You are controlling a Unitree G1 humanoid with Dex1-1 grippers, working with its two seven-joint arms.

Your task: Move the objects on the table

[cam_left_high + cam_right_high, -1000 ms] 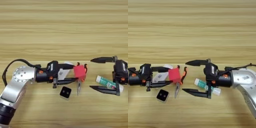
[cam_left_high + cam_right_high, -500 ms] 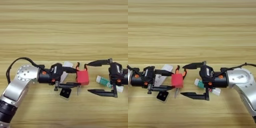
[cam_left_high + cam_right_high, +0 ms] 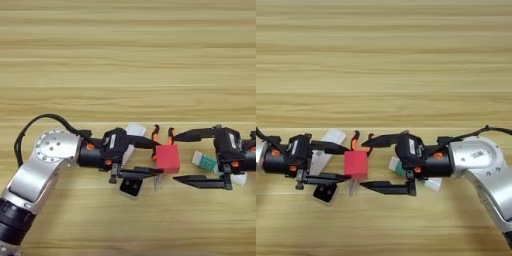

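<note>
My left gripper (image 3: 160,159) is shut on the small red cube (image 3: 167,158), holding it over the orange-handled pliers (image 3: 155,134). My right gripper (image 3: 174,157) comes in from the right, open, with one fingertip behind the cube and one in front of it. The white tube with green label (image 3: 204,160) lies under the right gripper's body. Below my left gripper sits the small black two-holed block (image 3: 131,187). The long white flat device (image 3: 132,131) lies partly hidden behind the left gripper.
The wooden table (image 3: 125,60) stretches bare across the far half. All the objects are bunched near the front middle. My left arm (image 3: 47,160) curves in from the lower left, and my right arm (image 3: 481,160) from the lower right.
My left gripper has carried the red cube a little right and nearer. My right gripper has slid left, so its open fingers now flank the cube. The other objects have not moved.
</note>
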